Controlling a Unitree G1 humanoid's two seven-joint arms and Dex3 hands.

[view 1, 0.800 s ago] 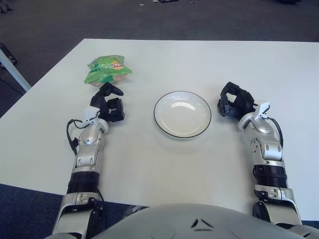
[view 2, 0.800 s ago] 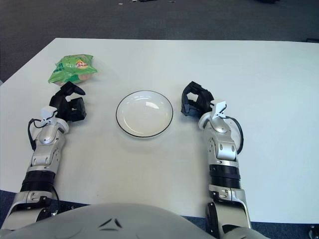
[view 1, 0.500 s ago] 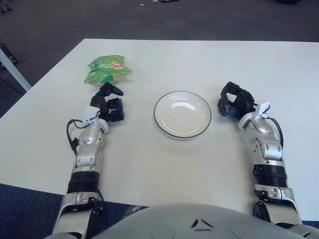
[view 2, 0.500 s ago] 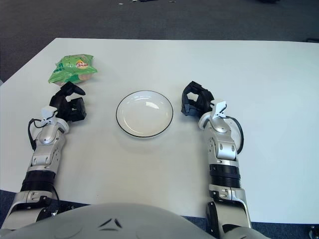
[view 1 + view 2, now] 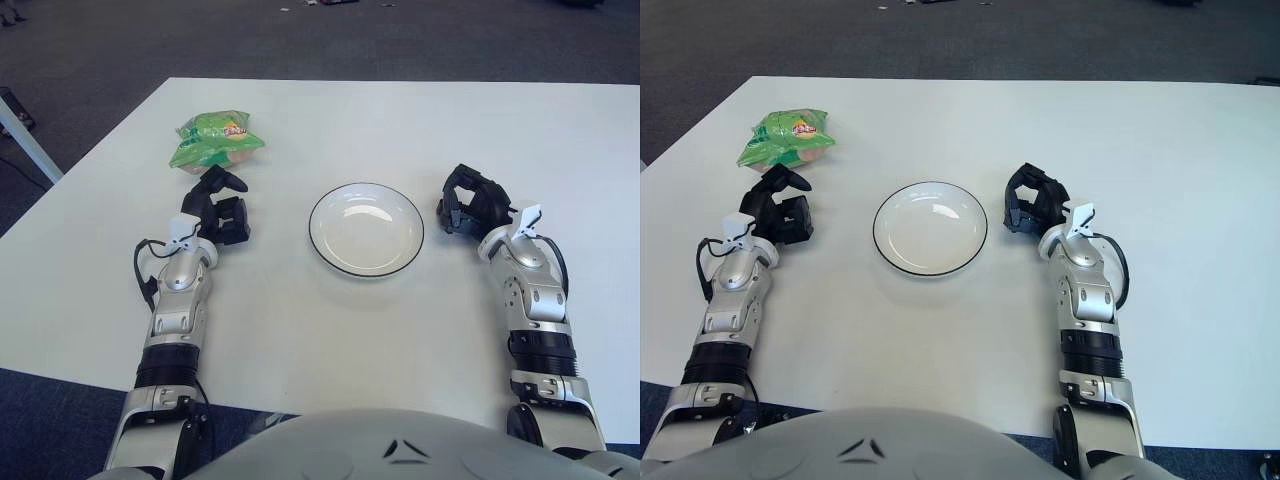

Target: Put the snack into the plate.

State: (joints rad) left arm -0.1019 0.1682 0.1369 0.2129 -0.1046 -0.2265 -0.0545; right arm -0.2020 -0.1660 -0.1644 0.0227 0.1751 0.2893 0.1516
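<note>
Green and crinkled, the snack bag [image 5: 215,139] lay on the white desk [image 5: 330,320] at its far left, just beyond the left hand [image 5: 218,207] and a little to that hand's left. Its long axis ran roughly crosswise, left to right, with the near edge of the bag just beside the hand's foremost fingertip [image 5: 236,182]; whether the two touched could not be told. That hand was plainly the nearer one, so the reach would probably be a short push forward and slightly leftward. Its fingers were loosely curled, holding nothing.

Between the two hands sat the white plate [image 5: 327,250] with a dark rim, nothing in it, to the right of the left hand and well apart from the bag. The right hand [image 5: 470,201] showed just beside the plate's right edge, its fingers curled inward around nothing.

A small red and yellow patch on the bag's top looked like a brand mark, but no lettering on it could be read.
</note>
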